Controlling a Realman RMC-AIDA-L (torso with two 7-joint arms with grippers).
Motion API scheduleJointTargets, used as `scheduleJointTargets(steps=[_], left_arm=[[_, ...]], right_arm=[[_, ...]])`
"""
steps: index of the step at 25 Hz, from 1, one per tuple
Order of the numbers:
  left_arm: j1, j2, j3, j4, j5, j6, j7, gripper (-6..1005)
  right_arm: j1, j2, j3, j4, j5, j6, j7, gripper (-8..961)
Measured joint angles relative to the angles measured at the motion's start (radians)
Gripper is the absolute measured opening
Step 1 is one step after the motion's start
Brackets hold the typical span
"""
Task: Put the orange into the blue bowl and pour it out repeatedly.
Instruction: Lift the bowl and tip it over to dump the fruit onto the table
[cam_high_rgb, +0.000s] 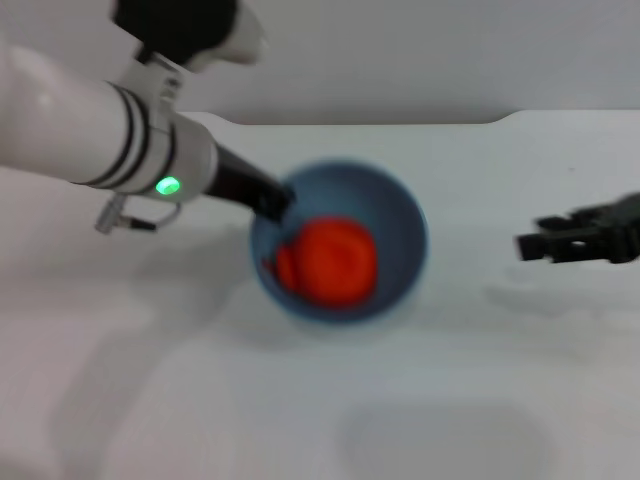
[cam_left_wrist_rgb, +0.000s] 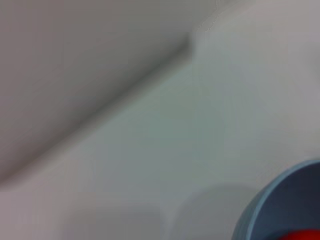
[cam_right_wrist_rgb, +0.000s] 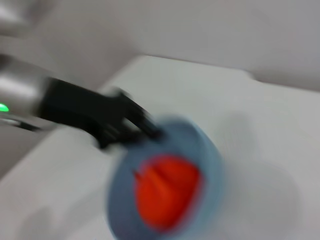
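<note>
- Left hand (cam_high_rgb: 272, 203) pinching blue bowl (cam_high_rgb: 400, 215) at its rim, tilted above the worktop (cam_high_rgb: 450, 400).
- Orange (cam_high_rgb: 335, 262) inside, blurred.
- Right hand (cam_high_rgb: 530, 245) moving at right; finger state impossible to tell.

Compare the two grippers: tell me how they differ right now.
The left gripper is at the blue bowl, clamped on its rim; the right gripper hangs apart over the bare white table, touching nothing. The left works next to the orange inside the bowl; the right is moving. Both are black.
</note>
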Motion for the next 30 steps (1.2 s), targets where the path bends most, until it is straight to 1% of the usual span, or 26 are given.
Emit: scheduleJointTargets(steps=[2, 4, 6, 8, 9, 10, 11, 12, 14, 15, 17, 19, 20, 21, 22, 23, 25, 26, 28, 30], left_arm=[[0.062, 0.000, 0.007, 0.046, 0.023, -0.110, 0.030, -1], [0.129, 0.000, 0.026, 0.102, 0.021, -0.213, 0.076, -1], [0.175, 0.001, 0.056, 0.157, 0.021, -0.275, 0.113, -2], [0.228, 0.000, 0.116, 0.222, 0.038, -0.351, 0.169, -2], [0.251, 0.000, 0.145, 0.245, 0.053, -0.392, 0.196, -2], [0.275, 0.000, 0.183, 0.259, 0.082, -0.443, 0.224, -2], [0.307, 0.000, 0.242, 0.271, 0.137, -0.521, 0.256, -2], [0.331, -0.001, 0.291, 0.272, 0.195, -0.582, 0.272, -1], [0.363, -0.005, 0.366, 0.258, 0.291, -0.684, 0.285, -1], [0.376, -0.007, 0.397, 0.244, 0.321, -0.732, 0.289, -1], [0.395, -0.007, 0.440, 0.194, 0.340, -0.874, 0.316, -1], [0.410, -0.007, 0.459, 0.123, 0.342, -1.032, 0.344, -1], [0.419, -0.007, 0.471, 0.072, 0.342, -1.141, 0.370, -1], [0.424, -0.008, 0.481, 0.043, 0.342, -1.198, 0.388, -1], [0.435, -0.009, 0.521, -0.046, 0.342, -1.401, 0.482, -1], [0.435, -0.009, 0.521, -0.046, 0.342, -1.401, 0.482, -2], [0.435, -0.011, 0.562, -0.127, 0.340, -1.559, 0.597, -2], [0.431, -0.013, 0.587, -0.183, 0.331, -1.650, 0.683, -2], [0.416, -0.017, 0.632, -0.259, 0.304, -1.770, 0.810, -2], [0.393, -0.018, 0.687, -0.334, 0.246, -1.888, 0.967, -2]], right_arm=[[-0.008, -0.002, 0.054, 0.005, -0.072, -0.006, 0.036, 520], [-0.018, -0.002, 0.085, 0.010, -0.118, -0.011, 0.047, 520], [-0.027, -0.002, 0.108, 0.026, -0.140, -0.013, 0.047, 521], [-0.031, -0.008, 0.132, 0.071, -0.144, -0.012, 0.047, 521], [-0.032, -0.016, 0.140, 0.097, -0.144, -0.010, 0.047, 521], [-0.031, -0.029, 0.154, 0.139, -0.141, -0.006, 0.046, 521], [-0.031, -0.029, 0.154, 0.139, -0.141, -0.006, 0.046, 521], [-0.030, -0.035, 0.161, 0.151, -0.140, -0.006, 0.046, 521], [-0.030, -0.039, 0.171, 0.162, -0.139, -0.005, 0.046, 521], [-0.029, -0.040, 0.174, 0.164, -0.139, -0.006, 0.046, 521], [-0.031, -0.040, 0.177, 0.164, -0.139, -0.006, 0.046, 521], [-0.031, -0.040, 0.179, 0.164, -0.139, -0.005, 0.046, 521], [-0.031, -0.040, 0.179, 0.166, -0.139, -0.005, 0.046, 521], [-0.030, -0.039, 0.179, 0.168, -0.139, -0.005, 0.045, 521], [-0.028, -0.039, 0.180, 0.172, -0.139, -0.005, 0.045, 521], [-0.028, -0.039, 0.180, 0.172, -0.139, -0.005, 0.045, 521], [-0.029, -0.039, 0.181, 0.173, -0.139, -0.005, 0.045, 521], [-0.030, -0.039, 0.182, 0.174, -0.139, -0.004, 0.045, 521], [-0.032, -0.039, 0.182, 0.174, -0.139, -0.004, 0.045, 520], [-0.034, -0.040, 0.182, 0.175, -0.139, -0.004, 0.045, 520]])
